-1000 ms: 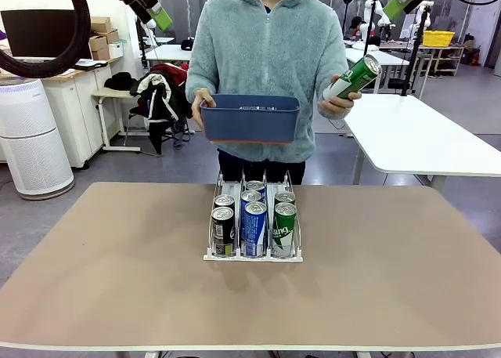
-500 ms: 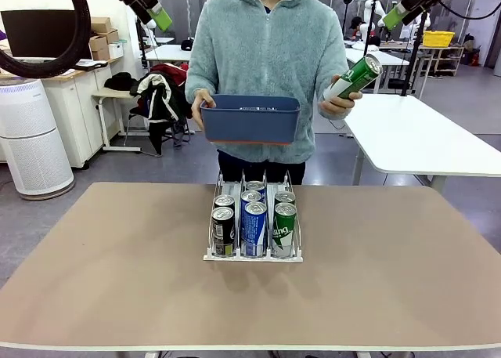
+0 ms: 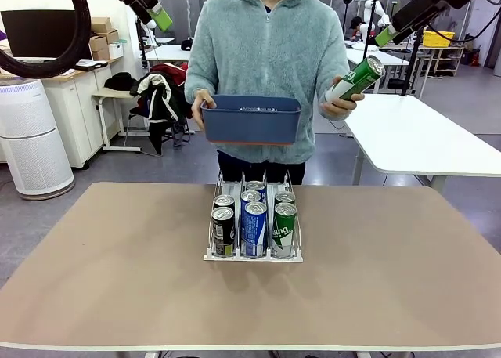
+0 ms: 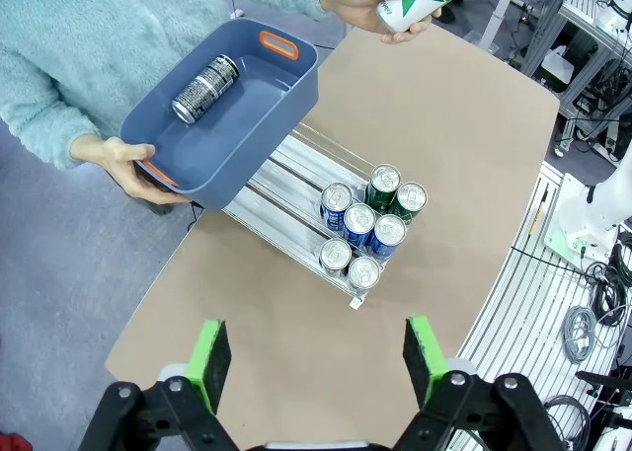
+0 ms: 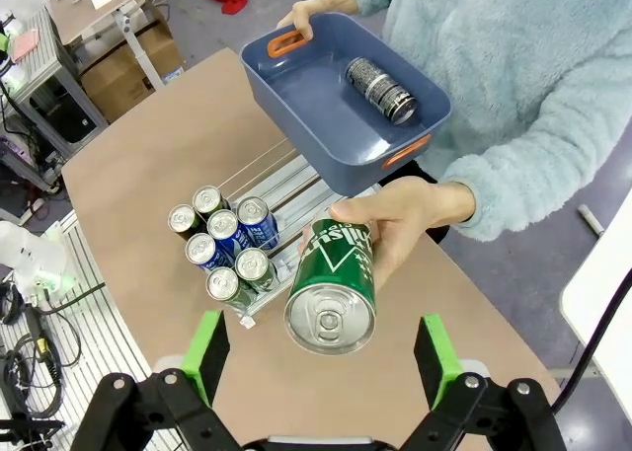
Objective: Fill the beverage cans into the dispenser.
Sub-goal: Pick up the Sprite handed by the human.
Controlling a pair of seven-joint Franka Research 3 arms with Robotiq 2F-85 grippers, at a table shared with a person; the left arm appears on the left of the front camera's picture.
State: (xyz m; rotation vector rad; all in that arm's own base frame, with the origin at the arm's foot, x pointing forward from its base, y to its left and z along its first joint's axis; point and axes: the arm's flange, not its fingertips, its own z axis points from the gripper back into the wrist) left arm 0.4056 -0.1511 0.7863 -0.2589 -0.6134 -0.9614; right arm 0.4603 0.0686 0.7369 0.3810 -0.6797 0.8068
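The dispenser (image 3: 253, 257) stands mid-table with several beverage cans in its front rows: black (image 3: 223, 231), blue (image 3: 254, 229), green (image 3: 285, 229). A person behind it holds up a green can (image 3: 356, 77) in one hand. My right gripper (image 3: 385, 35) hangs open just above and beyond that can; in the right wrist view the green can (image 5: 331, 293) lies end-on between my open right gripper (image 5: 321, 354) fingers, farther off. My left gripper (image 3: 160, 17) is open, high at the left, looking down at the dispenser (image 4: 286, 189) past the open left gripper (image 4: 316, 347).
The person's other hand holds a blue bin (image 3: 250, 119) over the table's far edge, with one black can (image 4: 204, 88) lying inside. A white table (image 3: 423, 139) stands behind at the right. Bare tabletop surrounds the dispenser.
My right gripper has come down and leftward, closer to the green can in the person's hand. The left arm, bin and dispenser have stayed put.
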